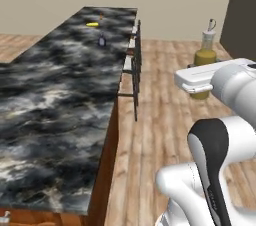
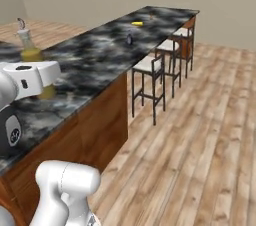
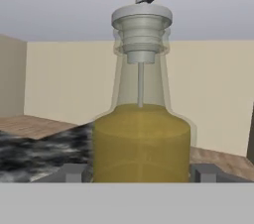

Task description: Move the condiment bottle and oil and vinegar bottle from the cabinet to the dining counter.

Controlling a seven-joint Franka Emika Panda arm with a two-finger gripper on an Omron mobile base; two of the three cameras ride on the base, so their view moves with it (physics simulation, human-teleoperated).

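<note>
The oil and vinegar bottle (image 3: 141, 139), olive-yellow with a grey pour spout, stands upright between my two finger tips. My gripper (image 3: 141, 171) is shut on its lower body and holds it in the air beside the near part of the dining counter (image 1: 55, 100). The same bottle (image 1: 205, 50) (image 2: 29, 50) rises above my white hand in both base views. Far down the black marble top stands a small dark bottle, the condiment bottle (image 1: 101, 40) (image 2: 129, 38). The cabinet is out of view.
A small yellow thing (image 1: 92, 24) (image 2: 137, 23) lies near the counter's far end. Dark-framed stools (image 1: 133, 62) (image 2: 150, 66) line the counter's side above a wooden floor (image 2: 200, 135). A plain beige wall closes the room behind.
</note>
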